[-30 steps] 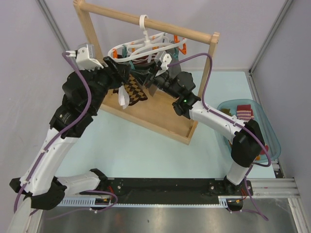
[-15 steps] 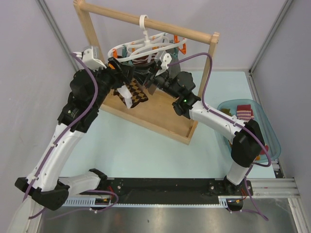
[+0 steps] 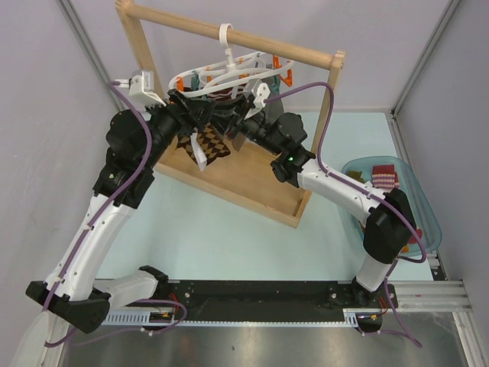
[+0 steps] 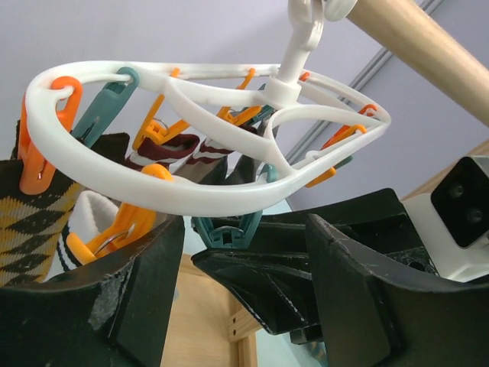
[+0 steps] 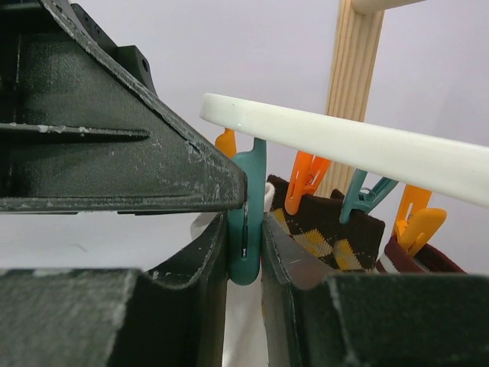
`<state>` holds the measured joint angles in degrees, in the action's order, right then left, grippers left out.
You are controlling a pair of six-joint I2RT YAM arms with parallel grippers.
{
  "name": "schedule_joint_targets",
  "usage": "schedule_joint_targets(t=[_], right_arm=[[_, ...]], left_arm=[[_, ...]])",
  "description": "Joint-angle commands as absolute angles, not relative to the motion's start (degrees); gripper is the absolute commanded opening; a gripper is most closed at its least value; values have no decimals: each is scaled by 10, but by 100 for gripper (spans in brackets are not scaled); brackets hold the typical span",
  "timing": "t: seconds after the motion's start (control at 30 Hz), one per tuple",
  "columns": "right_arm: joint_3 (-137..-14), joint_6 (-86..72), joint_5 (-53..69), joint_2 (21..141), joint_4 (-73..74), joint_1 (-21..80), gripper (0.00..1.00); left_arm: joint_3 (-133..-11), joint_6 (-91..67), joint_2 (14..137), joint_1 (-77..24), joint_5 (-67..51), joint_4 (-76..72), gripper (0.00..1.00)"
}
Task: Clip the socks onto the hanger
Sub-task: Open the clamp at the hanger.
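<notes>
Above white looped plastic hanger [image 3: 221,73]: tall wooden rack frame [image 3: 229,34]. Right gripper [image 5: 246,246] pinches teal plastic clip [image 5: 252,164] on hanger's ring. Left gripper [image 4: 244,237] sits just below hanger, fingers spread, empty. White sock [image 3: 197,155] dangles beneath hanger. Judged step: clip squeezed open. Next: feed cuff in, release. Pale teal tabletop [image 3: 229,229] lies below hanger, grey walls behind.

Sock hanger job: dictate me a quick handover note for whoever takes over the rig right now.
Left gripper: open, just under the hanger.
Right gripper: shut on a teal clip, squeezing it.
Done: brown argyle sock and dark red striped sock hang from clips.
To do: white sock hangs by the squeezed clip, can't tell if it's caught; more socks wait in the blue bin.
</notes>
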<state>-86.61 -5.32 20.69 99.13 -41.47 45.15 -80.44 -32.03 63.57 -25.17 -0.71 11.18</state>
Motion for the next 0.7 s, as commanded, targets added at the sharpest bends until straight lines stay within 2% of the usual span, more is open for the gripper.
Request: schedule_joint_targets(t=[0.0, 0.37, 0.67], right_arm=[[-891, -77, 225, 991, -444, 450, 13], [-892, -81, 222, 991, -441, 449, 13], [-891, -52, 202, 995, -424, 456, 13]], left_arm=[[-799, -336, 621, -238, -25, 70, 68], [-772, -366, 621, -224, -36, 36, 51], [-797, -367, 633, -223, -29, 66, 46]])
